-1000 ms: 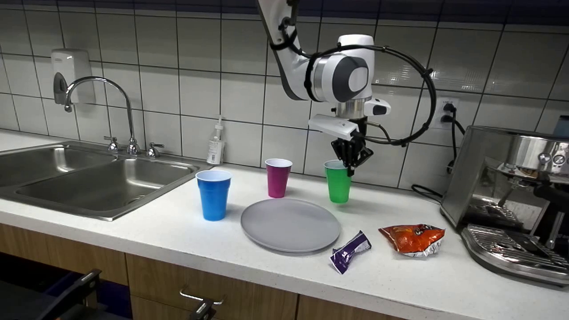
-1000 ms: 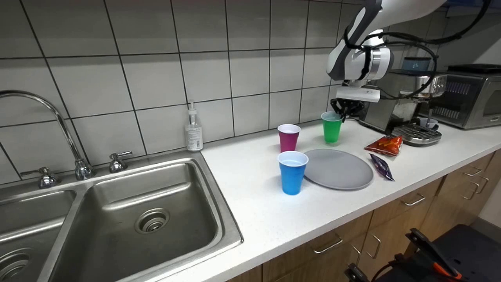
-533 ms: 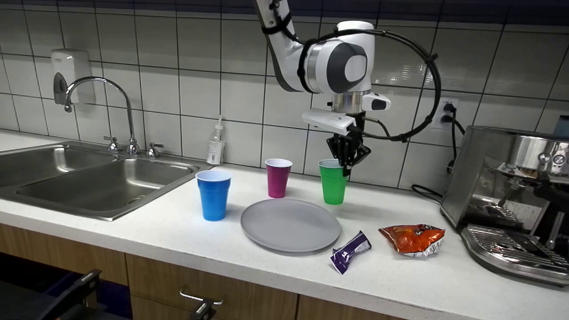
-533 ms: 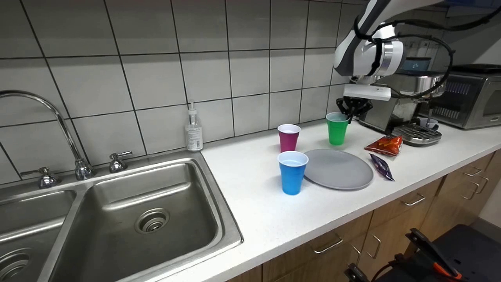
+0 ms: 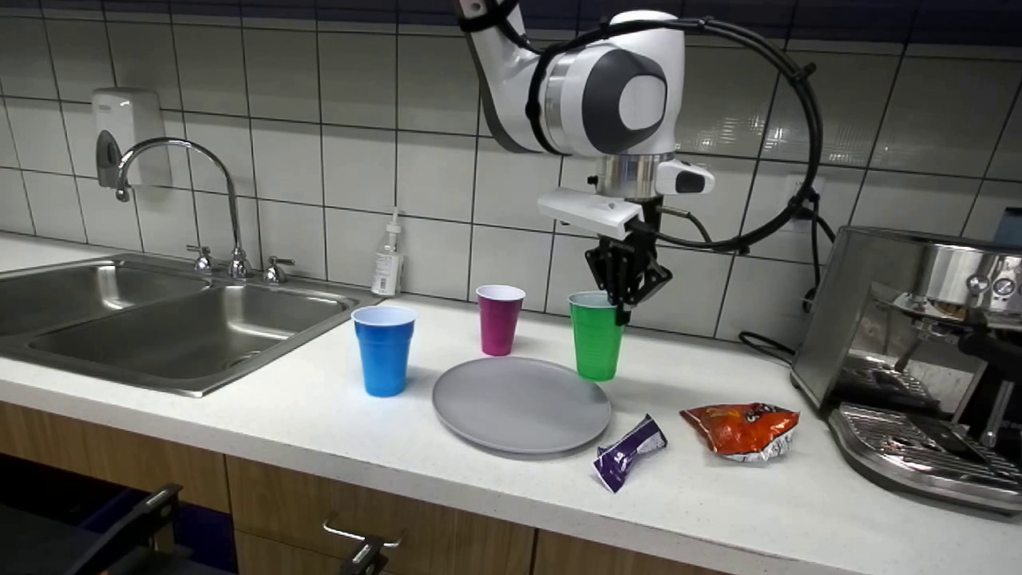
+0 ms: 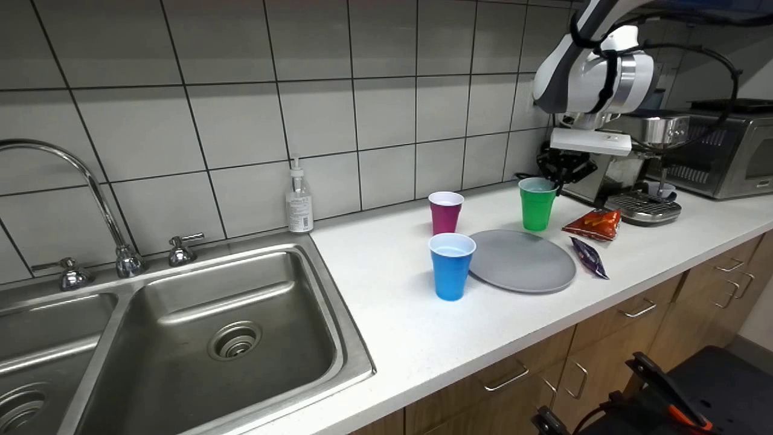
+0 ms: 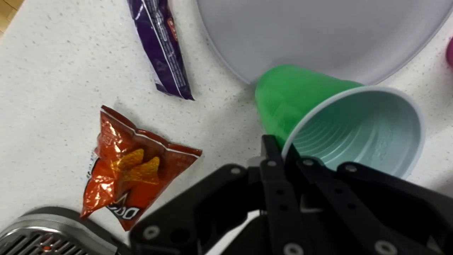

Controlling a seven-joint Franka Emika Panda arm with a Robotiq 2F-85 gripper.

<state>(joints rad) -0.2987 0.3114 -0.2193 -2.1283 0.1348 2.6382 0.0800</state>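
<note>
Nearest the front edge of the counter (image 5: 695, 379) lies the packet (image 5: 631, 453), then the bag (image 5: 741, 430), both lying down, likely because neither could stand. Next is the plate (image 5: 519, 407). By its back rim the gripper (image 7: 281, 147) has its fingers clamped on the lip of the green cup (image 5: 595, 343), one inside, one outside: a thin wall suits a pinch, I judge. Whether the cup touches the counter is unclear. The pink cup (image 5: 499, 326) stands toward the back edge.
</note>
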